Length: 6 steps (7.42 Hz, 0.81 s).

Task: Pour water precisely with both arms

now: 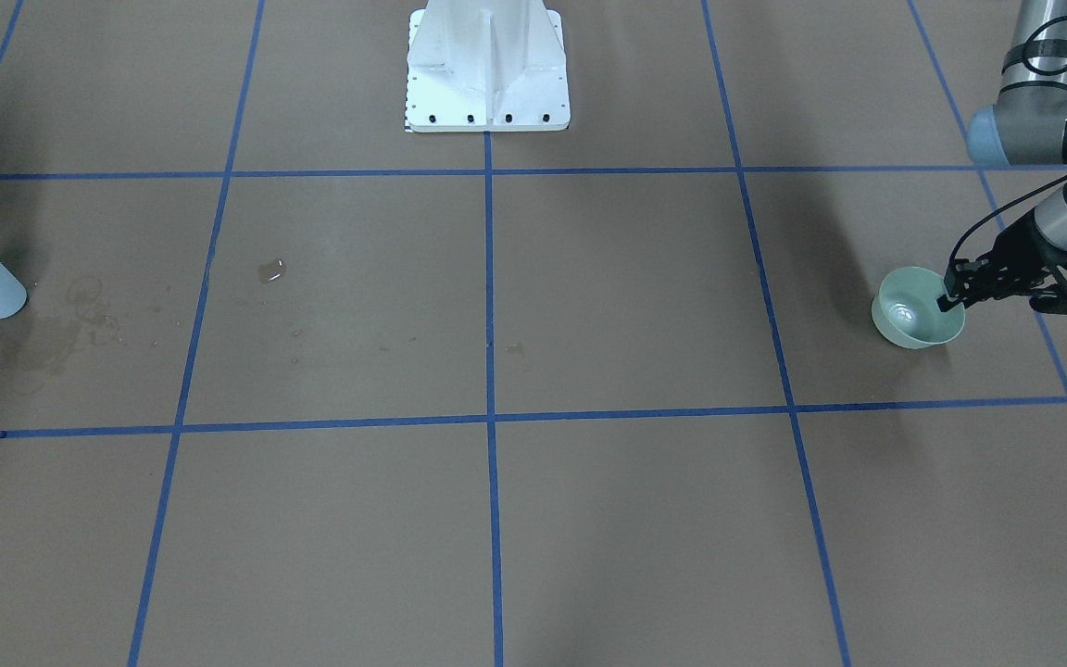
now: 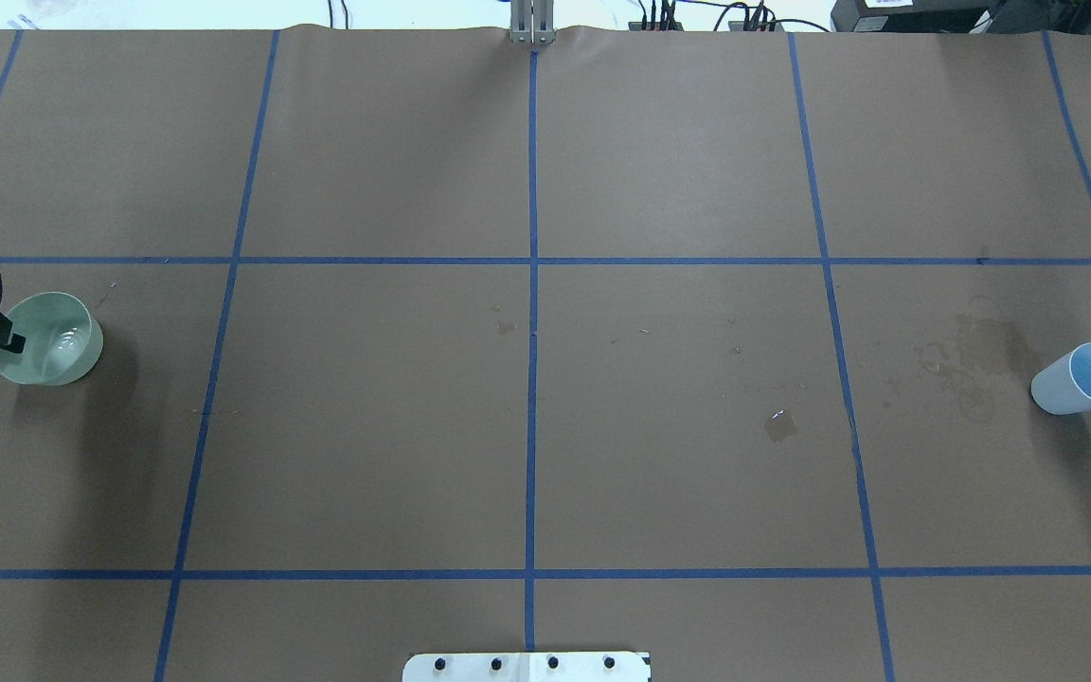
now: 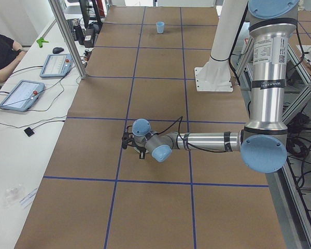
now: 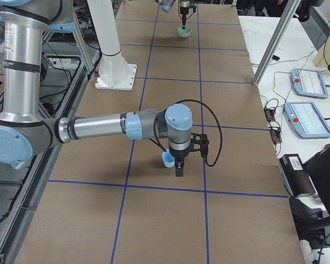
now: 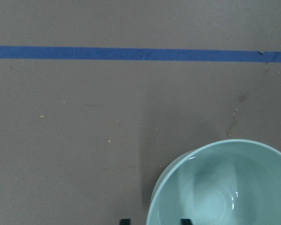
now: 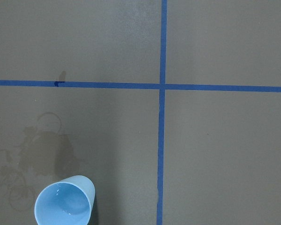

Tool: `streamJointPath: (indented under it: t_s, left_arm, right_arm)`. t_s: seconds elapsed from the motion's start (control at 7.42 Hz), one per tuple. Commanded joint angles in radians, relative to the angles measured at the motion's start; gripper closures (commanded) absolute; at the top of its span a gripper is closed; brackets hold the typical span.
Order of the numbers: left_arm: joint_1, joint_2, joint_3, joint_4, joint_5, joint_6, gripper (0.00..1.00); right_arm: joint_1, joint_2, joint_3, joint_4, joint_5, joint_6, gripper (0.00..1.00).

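Left gripper (image 1: 945,300), jaws apart astride green bowl (image 1: 904,322) rim; right gripper (image 4: 179,169) near blue cup (image 4: 168,160), wide open.

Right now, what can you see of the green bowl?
The bowl is pale green, round, smooth and plastic-looking. It stands upright on the brown table, near the robot's left end. Faint glints inside suggest a little water. The left tool straddles its rim, apparently not yet closed.

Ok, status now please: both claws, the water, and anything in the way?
Left claw astride green bowl rim, grip unclear. Right claw beside blue cup, wide open. Water glints in bowl. Small puddle between them.
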Motion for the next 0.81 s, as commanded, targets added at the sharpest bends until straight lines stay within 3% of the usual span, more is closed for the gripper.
streamJointPath:
  t_s: [0.0,0.13,0.27,0.4,0.54,0.67]
  left_arm:
    - [-0.003,0.001,-0.025,0.006,-0.009,-0.006,1.00]
    - [-0.008,0.001,-0.089,0.061,-0.069,-0.009,1.00]
    - [-0.041,-0.011,-0.205,0.224,-0.130,-0.010,1.00]
    - [-0.055,-0.045,-0.331,0.417,-0.134,-0.010,1.00]
    - [-0.055,-0.141,-0.428,0.639,-0.131,-0.013,1.00]
    - [-0.054,-0.280,-0.459,0.816,-0.131,-0.059,1.00]
  right_arm:
    - [0.000,0.000,-0.001,0.000,-0.001,0.001,0.00]
    - [0.000,0.002,-0.001,0.000,-0.001,0.000,0.00]
    - [0.000,0.000,0.002,-0.002,-0.001,0.000,0.00]
    - [0.000,0.000,0.002,-0.003,-0.001,0.001,0.00]
    - [0.000,0.000,0.002,-0.002,-0.001,0.001,0.00]
    - [0.000,0.000,0.002,-0.003,-0.001,0.001,0.00]
